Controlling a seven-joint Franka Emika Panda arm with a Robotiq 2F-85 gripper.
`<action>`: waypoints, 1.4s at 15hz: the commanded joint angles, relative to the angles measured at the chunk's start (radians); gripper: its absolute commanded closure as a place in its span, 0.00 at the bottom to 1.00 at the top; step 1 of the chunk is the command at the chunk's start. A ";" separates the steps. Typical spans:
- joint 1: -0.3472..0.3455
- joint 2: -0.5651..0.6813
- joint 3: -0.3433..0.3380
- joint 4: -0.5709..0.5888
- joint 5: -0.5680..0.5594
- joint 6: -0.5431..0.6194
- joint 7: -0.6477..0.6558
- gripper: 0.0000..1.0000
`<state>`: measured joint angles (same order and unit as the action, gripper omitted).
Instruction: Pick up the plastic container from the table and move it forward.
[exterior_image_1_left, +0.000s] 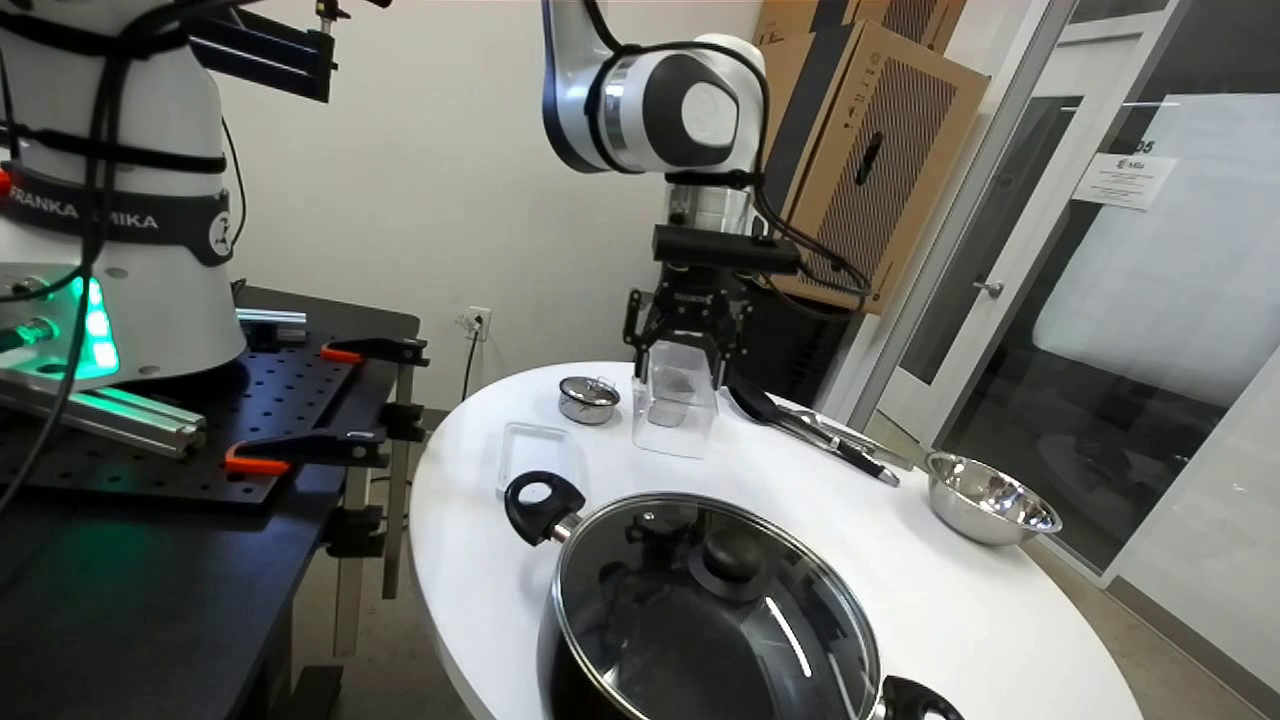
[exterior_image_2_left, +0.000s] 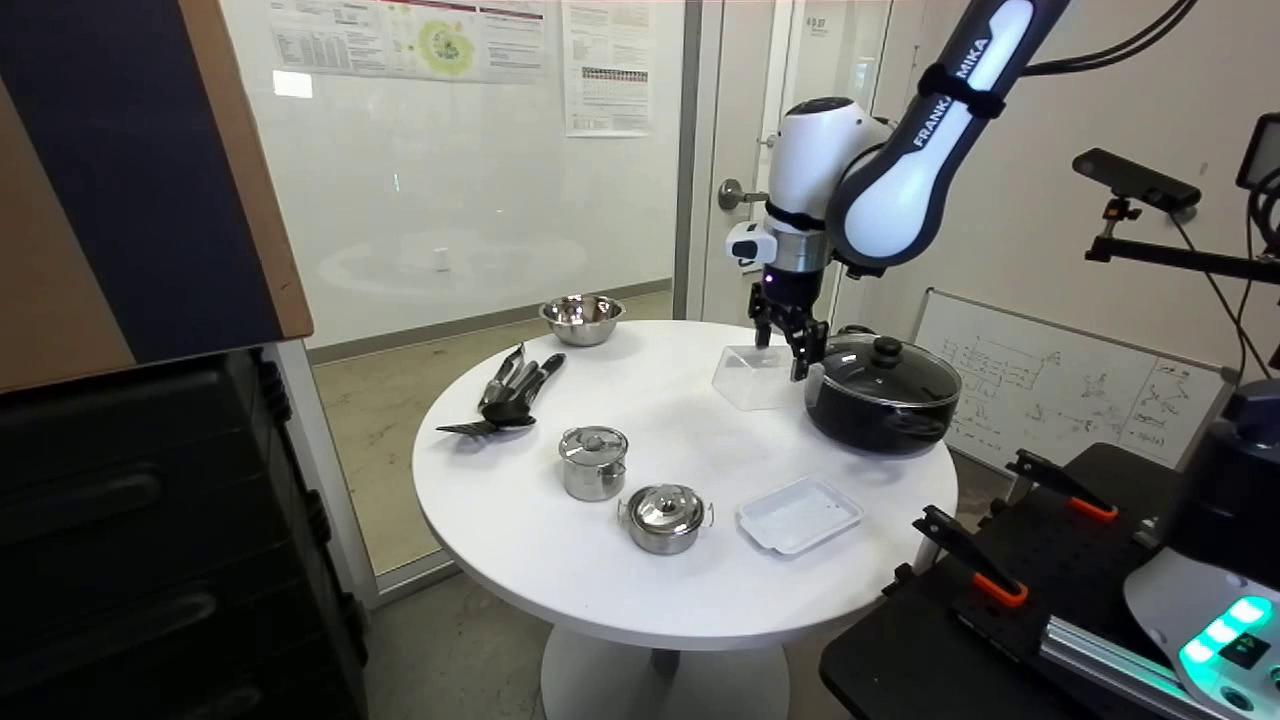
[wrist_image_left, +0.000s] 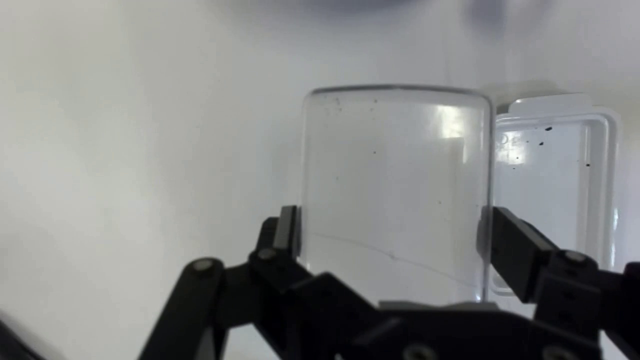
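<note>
The clear plastic container is at my gripper, over the white round table. In the wrist view, one finger lies against each side wall of the container; my gripper is shut on it. The container shows also in an exterior view, with the gripper's fingers at its upper part, near the black pot. Its underside is off the table.
A shallow white plastic tray lies near two small steel pots. A large black lidded pot stands close beside the container. Dark utensils and a steel bowl lie farther along the table. A black workbench stands alongside.
</note>
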<state>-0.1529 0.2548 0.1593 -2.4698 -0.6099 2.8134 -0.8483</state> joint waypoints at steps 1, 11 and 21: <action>0.068 0.100 -0.045 0.155 0.079 -0.127 -0.020 0.36; 0.177 0.283 -0.089 0.332 0.066 -0.235 0.038 0.36; 0.262 0.395 -0.167 0.431 -0.015 -0.258 0.235 0.36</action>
<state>0.0944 0.5939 0.0126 -2.1018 -0.6091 2.5951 -0.6804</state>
